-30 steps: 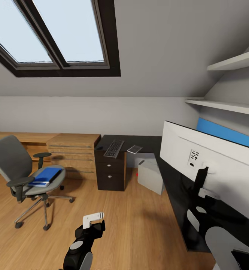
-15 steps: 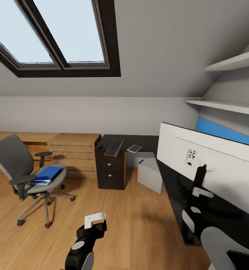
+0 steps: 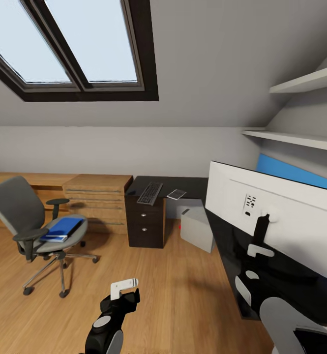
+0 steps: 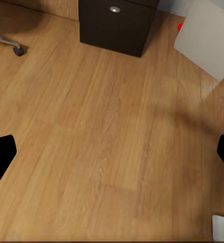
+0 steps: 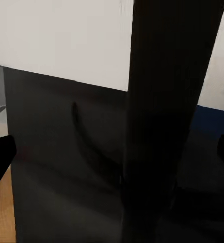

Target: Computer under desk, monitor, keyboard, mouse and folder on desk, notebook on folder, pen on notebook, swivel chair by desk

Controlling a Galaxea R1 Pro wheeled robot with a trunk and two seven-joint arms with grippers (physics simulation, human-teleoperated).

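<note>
The monitor (image 3: 276,209) stands on the black desk (image 3: 193,186) with its white back to me. My right gripper (image 3: 260,242) is open at the thin black stand (image 5: 167,126), one finger on each side. My left gripper (image 3: 124,291) hangs open and empty over the wood floor (image 4: 112,142). The keyboard (image 3: 150,193) and notebook (image 3: 177,194) lie on the desk's far end. Under the desk sits the grey computer (image 3: 197,228). At the left, the blue folder (image 3: 61,229) rests on the swivel chair (image 3: 20,211). I cannot make out the mouse or the pen.
A dark drawer unit (image 3: 145,225) supports the desk's far end, with a wooden cabinet (image 3: 98,199) beside it. White shelves (image 3: 301,140) and a blue panel (image 3: 296,173) are behind the monitor. Skylights (image 3: 70,44) sit in the sloped ceiling. Floor separates chair and desk.
The whole view has shifted a little, so the monitor sits further left in the picture. My right gripper stays at the stand, and the left gripper has hardly moved.
</note>
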